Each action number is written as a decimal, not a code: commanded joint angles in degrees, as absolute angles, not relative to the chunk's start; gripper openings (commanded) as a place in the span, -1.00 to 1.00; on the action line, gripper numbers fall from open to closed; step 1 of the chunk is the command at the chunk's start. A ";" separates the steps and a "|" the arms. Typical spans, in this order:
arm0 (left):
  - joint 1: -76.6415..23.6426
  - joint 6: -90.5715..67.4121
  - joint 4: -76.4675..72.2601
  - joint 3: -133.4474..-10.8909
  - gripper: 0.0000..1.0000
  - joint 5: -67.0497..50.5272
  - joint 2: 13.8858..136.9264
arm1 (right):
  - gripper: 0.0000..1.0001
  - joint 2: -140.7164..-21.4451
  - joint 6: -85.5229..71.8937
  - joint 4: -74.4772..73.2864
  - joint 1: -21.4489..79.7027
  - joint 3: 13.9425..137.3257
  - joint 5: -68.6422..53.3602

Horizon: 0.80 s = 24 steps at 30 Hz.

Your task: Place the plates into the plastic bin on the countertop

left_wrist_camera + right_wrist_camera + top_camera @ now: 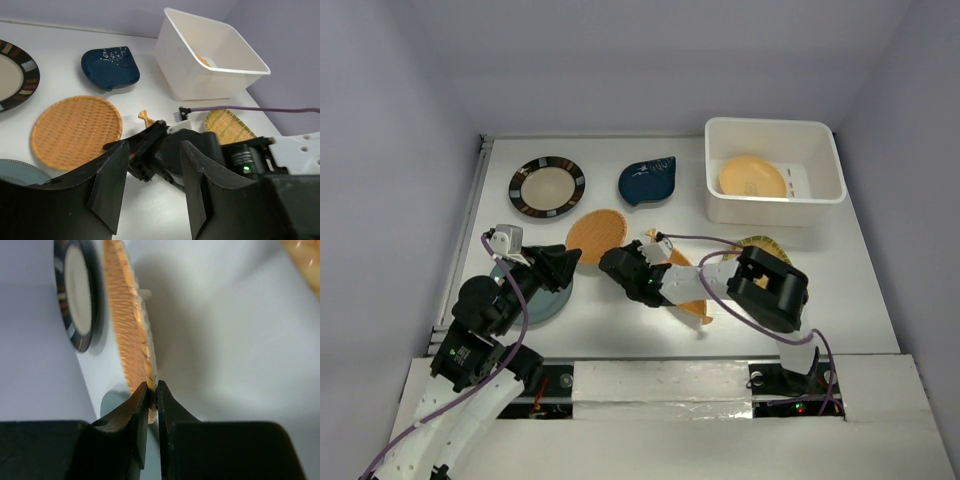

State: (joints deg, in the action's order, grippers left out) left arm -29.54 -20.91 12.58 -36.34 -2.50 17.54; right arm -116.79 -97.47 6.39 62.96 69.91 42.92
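Note:
My right gripper (pixel 607 258) is shut on the near rim of the orange woven round plate (pixel 597 230); in the right wrist view the fingers (pixel 141 402) pinch that rim (pixel 148 375). My left gripper (pixel 570 260) is open and empty above the pale teal plate (pixel 534 297), right next to the right gripper. The white plastic bin (pixel 718 205) at the back right holds the plain yellow-orange plate (pixel 752 177). The brown-striped plate (pixel 547 187) and navy leaf plate (pixel 650 181) lie at the back. The orange boat-shaped plate (pixel 692 306) lies under the right arm. The yellow-green ribbed plate (pixel 766 243) is partly hidden.
Pale lavender walls close in the white countertop (pixel 880 300) on three sides. The right arm's forearm and purple cable (pixel 710 240) stretch across the middle. In the left wrist view the right arm (pixel 200 150) fills the space just beyond my open fingers (pixel 111 185).

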 commanded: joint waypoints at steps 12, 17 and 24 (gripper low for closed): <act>-29.79 -20.92 11.42 -37.35 -0.15 -0.88 17.93 | -1.00 -86.78 -73.67 16.61 64.51 53.80 53.60; -29.79 -20.92 11.43 -37.35 -0.14 -0.70 17.93 | -1.00 -73.15 -60.42 14.95 59.97 50.72 57.13; -29.79 -20.92 11.25 -37.18 -0.14 -1.05 17.49 | -1.00 -58.81 -45.02 0.63 35.65 54.75 41.24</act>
